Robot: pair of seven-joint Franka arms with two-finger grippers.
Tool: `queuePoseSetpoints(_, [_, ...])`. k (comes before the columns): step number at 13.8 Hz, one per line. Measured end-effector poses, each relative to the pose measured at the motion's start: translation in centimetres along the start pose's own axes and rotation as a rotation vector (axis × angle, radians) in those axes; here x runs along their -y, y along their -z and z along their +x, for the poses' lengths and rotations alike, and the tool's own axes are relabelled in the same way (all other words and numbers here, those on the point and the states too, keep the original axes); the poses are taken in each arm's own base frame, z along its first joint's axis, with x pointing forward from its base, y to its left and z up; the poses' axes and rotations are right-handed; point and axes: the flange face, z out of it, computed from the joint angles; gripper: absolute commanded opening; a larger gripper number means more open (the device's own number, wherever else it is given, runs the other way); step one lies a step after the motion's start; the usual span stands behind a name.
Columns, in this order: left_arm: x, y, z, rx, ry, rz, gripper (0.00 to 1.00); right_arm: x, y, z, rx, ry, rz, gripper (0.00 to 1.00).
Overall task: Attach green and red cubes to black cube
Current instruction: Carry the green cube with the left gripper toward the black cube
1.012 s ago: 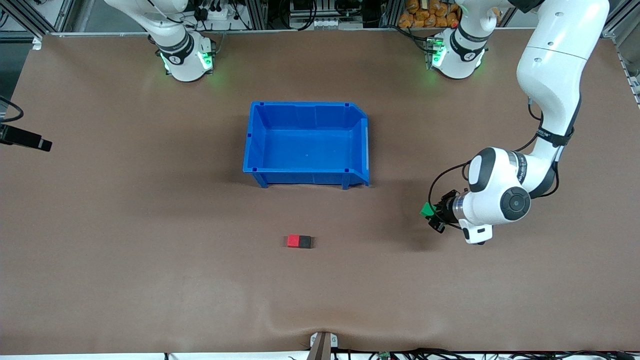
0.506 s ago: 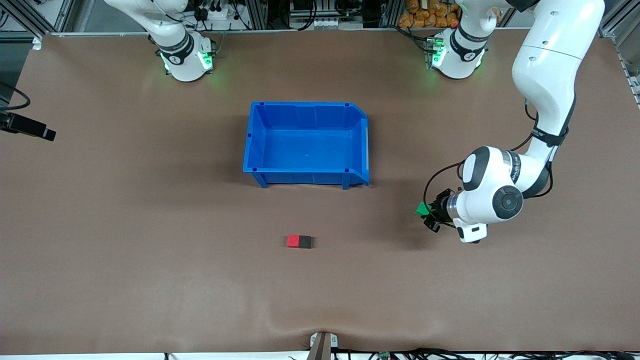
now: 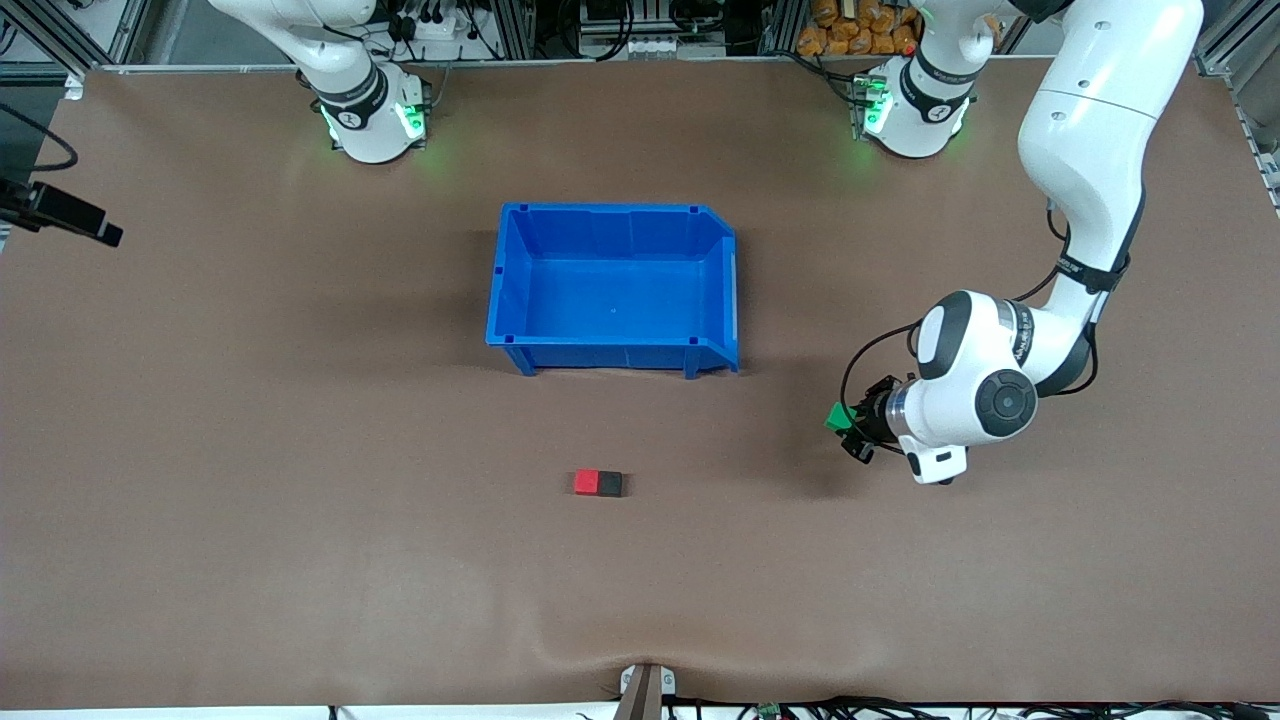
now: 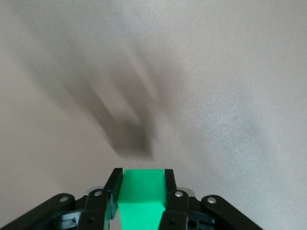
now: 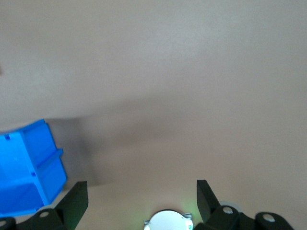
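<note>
Green cube [image 3: 835, 417] sits pinched between the left gripper [image 4: 142, 184] fingers [image 4: 113, 189], one black finger flat on each side face, cube face poking out past the tips. Fingers closed tight onto it, no gap either side. Cube is up in the air with the gripper, over bare table [image 3: 300, 560] at the left arm's end; blurry shadow on the table surface straight ahead of the fingertips in the left wrist view.

Red cube [image 3: 586, 483] and black cube [image 3: 610, 484] rest on the table touching side by side, red on the side toward the right arm's end, black on the side toward the left gripper. Pair is well apart from the left fingertips, nearer the front camera than the blue bin [image 3: 612, 290], and roughly mid-table.

Left gripper in front view [image 3: 845, 428] points nearly straight down, wrist low.

Right gripper [image 5: 141, 199] fingers [image 5: 76, 201] spread wide, nothing between them, touching nothing. It hangs high at the right arm's end of the table and is still moving; only a bit of it shows in the front view, at the edge. Below its fingers: bare table, a corner of the blue bin off to one side.
</note>
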Motion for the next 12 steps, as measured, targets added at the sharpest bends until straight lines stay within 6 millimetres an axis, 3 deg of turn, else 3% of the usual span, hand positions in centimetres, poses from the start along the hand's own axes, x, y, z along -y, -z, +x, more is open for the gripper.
queuePoseSetpoints(3, [-0.7, 0.1, -1.5, -0.003, 0.037, -0.006, 0.03, -0.2, 0.0, -1.0, -0.004, 0.072, -0.001, 1.00])
queuePoseSetpoints(12, [-2.3, 0.0, -5.5, -0.008, 0.151, -0.015, 0.00, -0.5, 0.2, -1.0, -0.024, 0.077, -0.006, 1.00])
